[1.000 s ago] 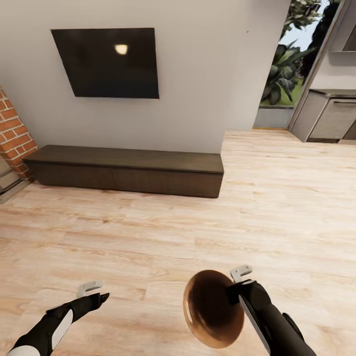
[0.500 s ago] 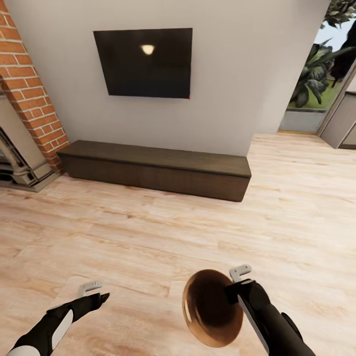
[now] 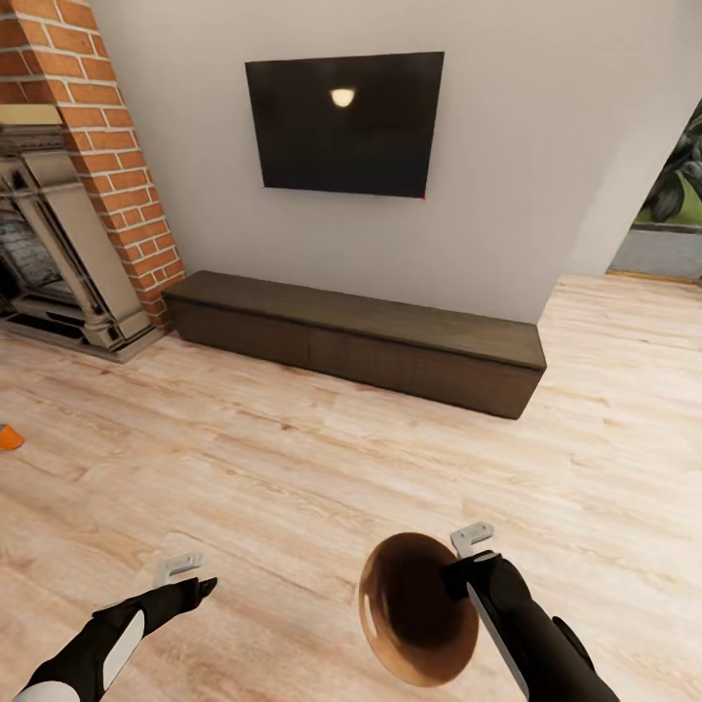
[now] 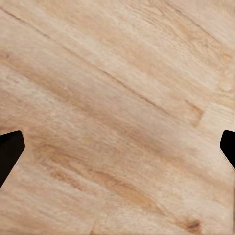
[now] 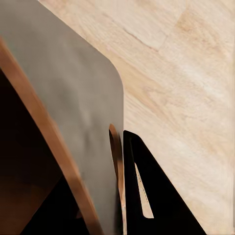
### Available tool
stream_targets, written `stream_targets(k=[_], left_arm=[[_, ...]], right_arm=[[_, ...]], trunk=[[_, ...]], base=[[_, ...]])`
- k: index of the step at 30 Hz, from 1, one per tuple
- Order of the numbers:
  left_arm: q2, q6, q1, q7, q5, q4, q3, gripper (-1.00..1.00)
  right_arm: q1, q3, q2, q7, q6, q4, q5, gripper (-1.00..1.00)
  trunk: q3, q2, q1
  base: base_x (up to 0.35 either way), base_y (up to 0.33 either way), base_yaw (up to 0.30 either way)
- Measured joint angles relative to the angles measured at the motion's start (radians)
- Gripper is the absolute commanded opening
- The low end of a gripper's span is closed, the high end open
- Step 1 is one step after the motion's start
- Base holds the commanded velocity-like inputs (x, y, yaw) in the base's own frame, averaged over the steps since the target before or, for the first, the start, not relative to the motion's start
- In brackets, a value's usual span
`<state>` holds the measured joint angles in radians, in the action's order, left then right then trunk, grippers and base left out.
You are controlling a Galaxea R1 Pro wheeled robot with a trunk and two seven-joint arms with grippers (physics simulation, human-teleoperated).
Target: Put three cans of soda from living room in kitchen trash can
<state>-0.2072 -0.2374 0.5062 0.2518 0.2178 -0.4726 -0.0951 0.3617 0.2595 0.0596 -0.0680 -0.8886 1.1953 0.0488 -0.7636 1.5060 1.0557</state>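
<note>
While the right hand (image 3: 458, 575) pinches its rim, the tash can (image 3: 417, 606) tilts (copper mouth facing the camera); left hand (image 3: 190, 575) spread, empty.

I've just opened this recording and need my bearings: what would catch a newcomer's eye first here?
Most striking is the trash can, carried by its rim in the right gripper, its copper-brown inside turned towards the head camera. Beyond it, a dark screen hangs on the pale wall above a long low wooden cabinet, with a red brick wall and a stone fireplace at the left. A bit of orange peeks in at the left edge.
</note>
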Motion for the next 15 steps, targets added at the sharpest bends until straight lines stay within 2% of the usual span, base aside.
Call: stream_targets(k=[15], left_arm=[[0.0, 0.0, 0.0, 0.001, 0.0, 0.0, 0.0, 1.0]], right_arm=[[0.0, 0.003, -0.002, 0.0, 0.0, -0.003, -0.001, -1.0]], trunk=[[0.0, 0.0, 0.0]], base=[[0.27, -0.213, 0.258]])
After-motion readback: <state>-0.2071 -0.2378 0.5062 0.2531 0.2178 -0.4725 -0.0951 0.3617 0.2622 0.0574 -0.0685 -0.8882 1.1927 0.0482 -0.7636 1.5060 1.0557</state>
